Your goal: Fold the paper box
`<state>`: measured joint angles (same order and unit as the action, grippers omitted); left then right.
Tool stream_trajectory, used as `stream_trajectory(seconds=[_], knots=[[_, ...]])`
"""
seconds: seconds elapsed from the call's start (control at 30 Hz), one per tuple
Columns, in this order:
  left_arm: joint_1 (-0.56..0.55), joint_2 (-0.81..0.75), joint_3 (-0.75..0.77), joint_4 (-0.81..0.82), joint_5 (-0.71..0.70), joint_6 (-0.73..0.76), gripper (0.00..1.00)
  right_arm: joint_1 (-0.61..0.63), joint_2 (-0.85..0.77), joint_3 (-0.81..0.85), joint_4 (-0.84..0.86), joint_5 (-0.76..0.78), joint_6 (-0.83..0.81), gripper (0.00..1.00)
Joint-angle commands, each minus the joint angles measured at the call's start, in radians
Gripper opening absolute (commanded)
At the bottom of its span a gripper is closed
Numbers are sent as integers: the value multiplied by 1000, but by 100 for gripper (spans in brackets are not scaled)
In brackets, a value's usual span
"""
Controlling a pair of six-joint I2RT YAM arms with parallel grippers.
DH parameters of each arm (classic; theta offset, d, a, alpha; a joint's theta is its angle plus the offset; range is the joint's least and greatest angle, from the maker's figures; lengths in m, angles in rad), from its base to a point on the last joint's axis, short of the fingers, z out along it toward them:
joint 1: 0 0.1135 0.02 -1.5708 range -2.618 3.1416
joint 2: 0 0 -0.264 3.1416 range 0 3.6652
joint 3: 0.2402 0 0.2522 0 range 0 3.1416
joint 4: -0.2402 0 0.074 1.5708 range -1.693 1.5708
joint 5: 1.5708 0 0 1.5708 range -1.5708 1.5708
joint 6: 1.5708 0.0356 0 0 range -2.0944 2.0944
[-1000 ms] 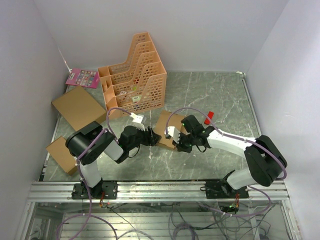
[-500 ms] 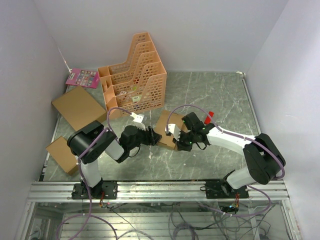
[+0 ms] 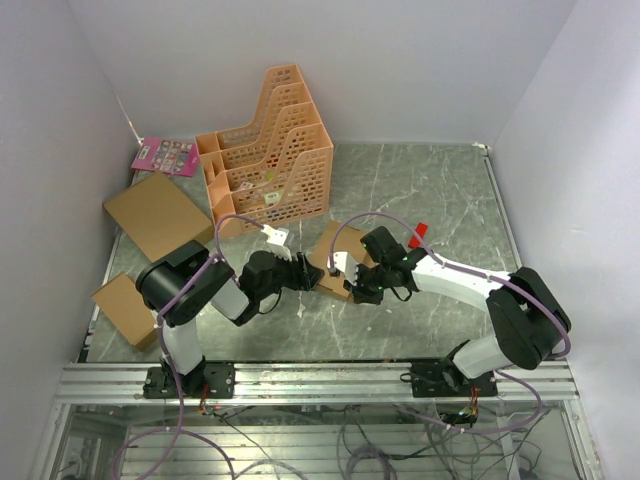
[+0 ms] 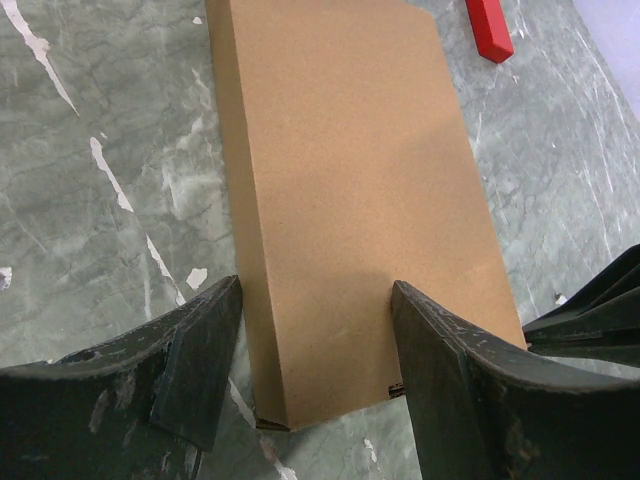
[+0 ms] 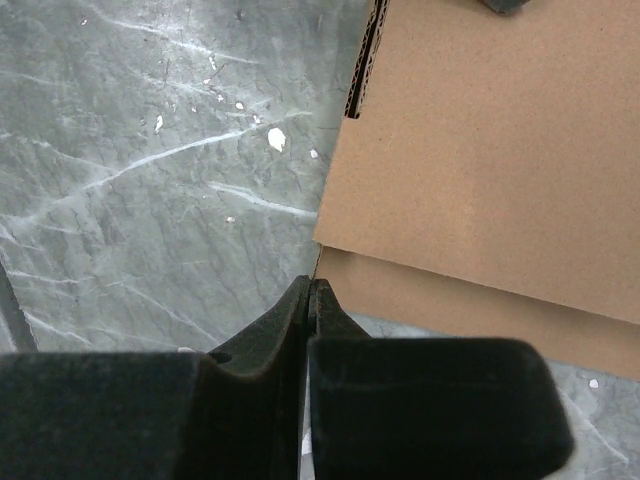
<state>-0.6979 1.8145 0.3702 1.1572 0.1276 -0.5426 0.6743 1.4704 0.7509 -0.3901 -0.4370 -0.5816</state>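
Note:
The paper box point(image 3: 330, 248) lies on the table between both arms as a closed, shallow brown cardboard box. In the left wrist view the paper box point(image 4: 350, 180) runs away from me, and my left gripper point(image 4: 318, 292) stands open astride its near end, one finger point(image 4: 205, 350) beside the left wall, the other point(image 4: 450, 380) over the lid. From above, the left gripper point(image 3: 303, 272) sits at the box's left side and the right gripper point(image 3: 355, 285) at its near right. My right gripper point(image 5: 313, 288) is shut, its tips touching a lower corner of the box point(image 5: 500, 140).
An orange file rack point(image 3: 268, 150) stands at the back. A larger flat cardboard box point(image 3: 157, 213) and a smaller one point(image 3: 122, 305) lie at the left, a pink card point(image 3: 166, 154) behind them. A small red piece point(image 3: 418, 234) lies right of the paper box.
The right arm has shifted slightly toward the box. The left gripper has edged a little closer to it. Both grippers keep the same state.

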Motion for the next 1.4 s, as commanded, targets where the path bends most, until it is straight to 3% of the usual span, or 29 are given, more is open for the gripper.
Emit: stream_trajectory(seconds=[0.0, 0.37, 1.37], knots=[[-17, 39, -7, -99, 2, 10, 73, 5, -21, 13, 21, -3, -13, 0], [-16, 50, -4, -93, -4, 7, 73, 34, -34, -4, 1, 18, -68, 0], [-16, 68, 1, -79, 10, 6, 72, 10, -17, -12, 52, 34, 58, 0]])
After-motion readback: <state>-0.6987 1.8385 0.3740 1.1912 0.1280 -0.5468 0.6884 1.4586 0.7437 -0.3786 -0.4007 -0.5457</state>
